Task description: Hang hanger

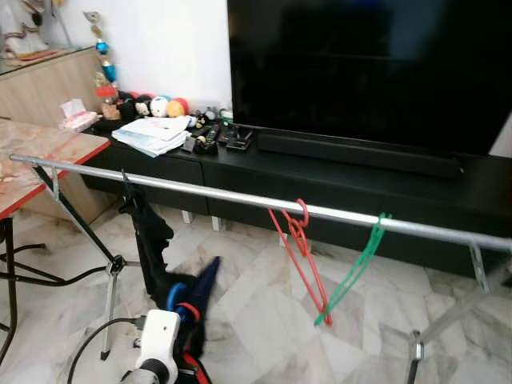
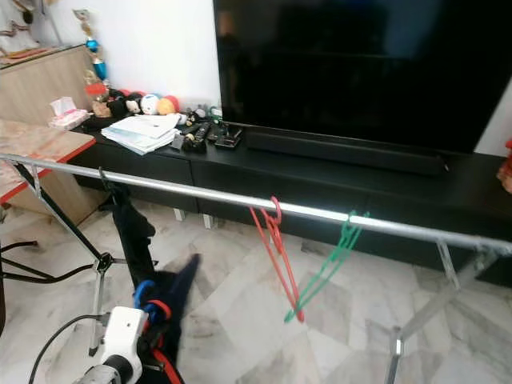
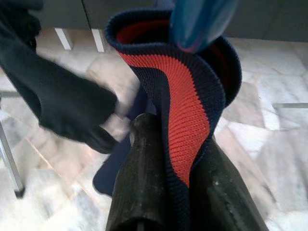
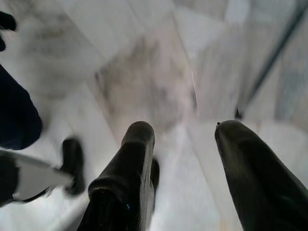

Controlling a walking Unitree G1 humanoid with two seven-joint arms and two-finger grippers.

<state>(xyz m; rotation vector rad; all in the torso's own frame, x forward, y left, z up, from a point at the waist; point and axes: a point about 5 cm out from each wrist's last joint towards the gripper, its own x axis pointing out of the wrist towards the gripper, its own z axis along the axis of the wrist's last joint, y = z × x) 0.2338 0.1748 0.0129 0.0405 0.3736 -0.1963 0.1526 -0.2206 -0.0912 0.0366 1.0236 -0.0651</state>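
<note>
Down low, the left gripper [image 3: 180,159] pinches a navy-and-red garment [image 3: 187,96] with a blue hanger [image 1: 174,294] under the rail [image 1: 240,198]; the right gripper [image 4: 190,159] gapes over the floor [image 4: 144,72].

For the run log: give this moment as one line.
left pincer: shut on navy-red garment | right pincer: open over floor | rail: red hanger, green hanger, black garment

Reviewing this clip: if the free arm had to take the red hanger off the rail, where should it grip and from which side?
Grip the red hanger on its long sloping arm below the hook, coming from the robot's side. It hangs edge-on from the rail, clear of the green hanger except at the lower end.
</note>
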